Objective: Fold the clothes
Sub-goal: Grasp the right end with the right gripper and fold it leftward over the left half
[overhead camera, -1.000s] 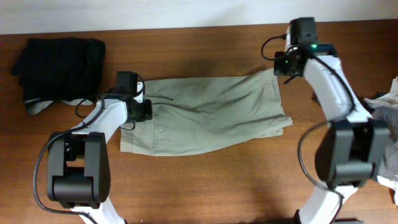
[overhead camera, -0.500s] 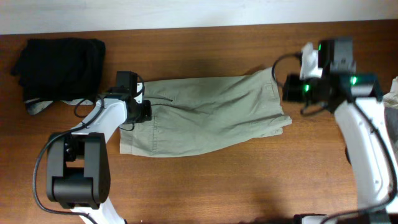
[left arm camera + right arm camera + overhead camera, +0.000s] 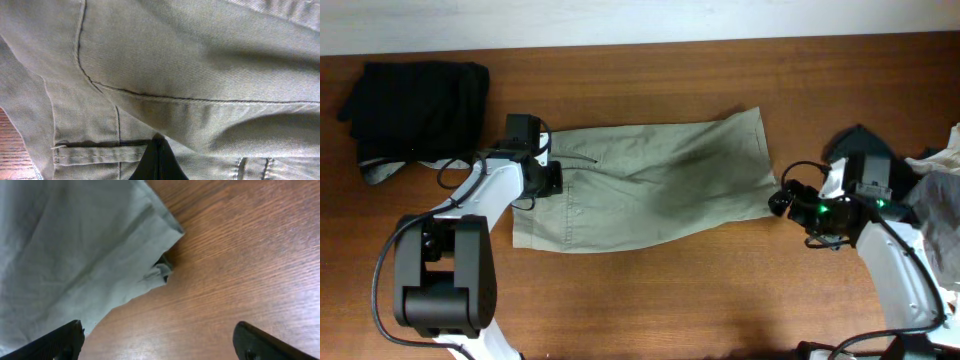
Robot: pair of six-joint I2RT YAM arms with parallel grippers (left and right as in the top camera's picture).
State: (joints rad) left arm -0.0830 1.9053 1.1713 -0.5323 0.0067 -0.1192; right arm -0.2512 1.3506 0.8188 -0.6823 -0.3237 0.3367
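The right gripper (image 3: 780, 200) has opened, jaws now wide, and pulled back toward the table's (image 3: 650, 300) near edge.

Khaki shorts (image 3: 650, 185) lie spread flat mid-counter (image 3: 650, 300), long side running L–R, top R corner poking toward the far edge. L gripper (image 3: 550, 178) sits on the shorts' L edge, touching fabric; can't tell from above how its jaws stand. R gripper (image 3: 781, 200) is just off the shorts' lower R corner, over bare wood, green LEDs lit on the arm behind it. Black garment (image 3: 415, 100) bunched at far L, apart from shorts. Grey-white clothes (image 3: 942, 165) heaped at R edge, partly cut off.
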